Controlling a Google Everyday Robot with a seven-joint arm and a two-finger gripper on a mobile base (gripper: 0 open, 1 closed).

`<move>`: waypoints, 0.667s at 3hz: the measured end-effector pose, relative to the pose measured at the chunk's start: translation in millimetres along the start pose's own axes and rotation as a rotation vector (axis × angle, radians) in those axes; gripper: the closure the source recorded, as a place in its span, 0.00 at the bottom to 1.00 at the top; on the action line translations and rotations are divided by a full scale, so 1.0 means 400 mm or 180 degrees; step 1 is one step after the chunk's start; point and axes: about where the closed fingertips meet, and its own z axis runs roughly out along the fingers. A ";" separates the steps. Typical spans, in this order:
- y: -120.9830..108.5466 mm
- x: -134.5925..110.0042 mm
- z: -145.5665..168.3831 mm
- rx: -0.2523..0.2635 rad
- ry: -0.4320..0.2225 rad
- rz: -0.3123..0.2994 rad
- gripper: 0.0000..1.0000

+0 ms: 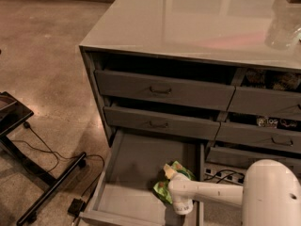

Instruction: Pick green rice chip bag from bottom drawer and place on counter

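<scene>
The green rice chip bag (165, 188) lies crumpled on the floor of the open bottom drawer (136, 171), near its right side. A pale yellowish bit (168, 171) shows at its upper edge. My gripper (174, 185) is at the end of the white arm (216, 194), which reaches in from the right. It is down in the drawer, right at the bag and covering the bag's right part. The glossy grey counter (197, 18) tops the cabinet.
Two shut drawers with bar handles (160, 91) sit above the open one. Right-stack drawers hold small items (273, 79). A clear container (282, 29) stands on the counter's right. A black stand with cords (33, 173) is on the floor at left.
</scene>
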 end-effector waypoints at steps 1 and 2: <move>-0.004 0.035 0.041 0.0098 0.0122 -0.0133 0.00; -0.005 0.084 0.076 0.0174 0.0321 -0.0280 0.00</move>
